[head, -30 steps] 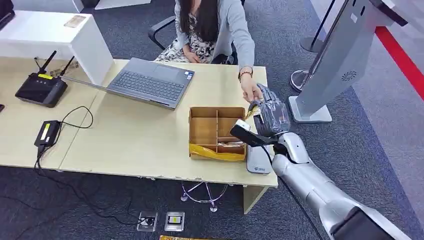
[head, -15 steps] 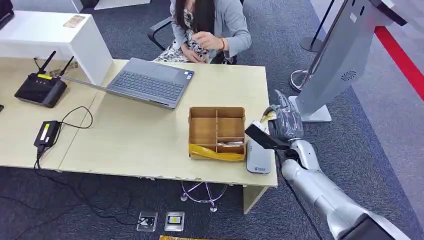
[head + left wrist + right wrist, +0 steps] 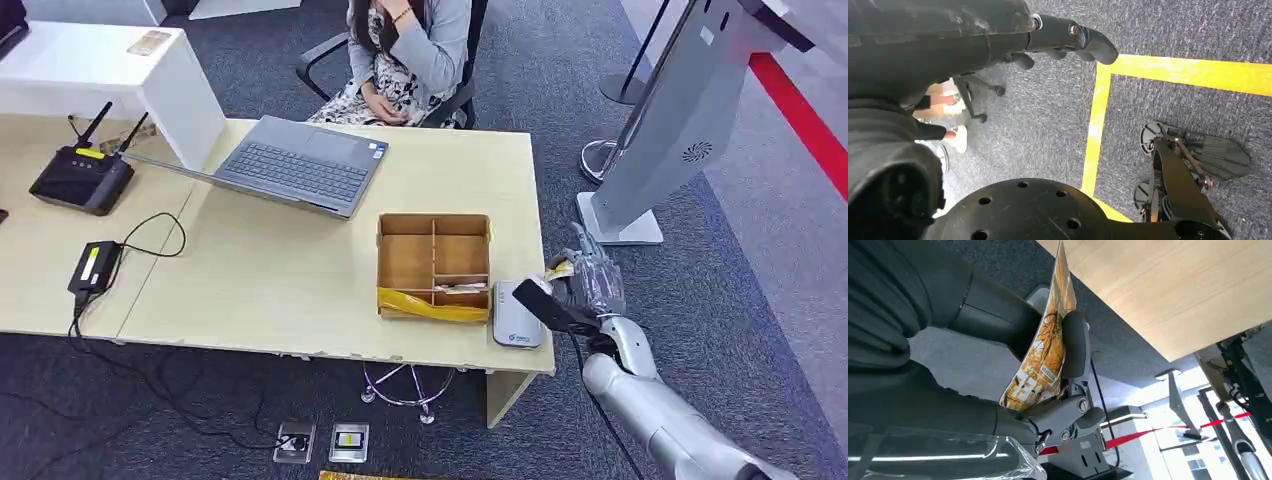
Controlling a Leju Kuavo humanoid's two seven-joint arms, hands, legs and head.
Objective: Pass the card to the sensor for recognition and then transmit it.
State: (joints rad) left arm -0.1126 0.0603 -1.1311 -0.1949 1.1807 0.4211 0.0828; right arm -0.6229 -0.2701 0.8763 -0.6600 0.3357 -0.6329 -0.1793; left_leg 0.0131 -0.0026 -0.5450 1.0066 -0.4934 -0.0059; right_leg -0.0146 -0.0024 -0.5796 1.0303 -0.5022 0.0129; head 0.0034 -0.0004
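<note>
Head view: the right hand (image 3: 590, 285) was beside the bench (image 3: 300, 270), off its right edge, near the grey sensor (image 3: 517, 315), which lay next to the wooden box (image 3: 434, 262). A person (image 3: 410, 60) sat behind the laptop (image 3: 300, 165).

Left wrist view: the left hand (image 3: 1068, 40) hung above the carpet w/ fingers extended, holding nothing.

Right wrist view: the right hand pinched the card (image 3: 1043, 355), orange and yellow, between thumb and fingers beside the bench.

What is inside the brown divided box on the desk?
The box shows small flat items in one front compartment; yellow tape crosses its front. The other compartments look empty. The front wall hides the lowest part.
</note>
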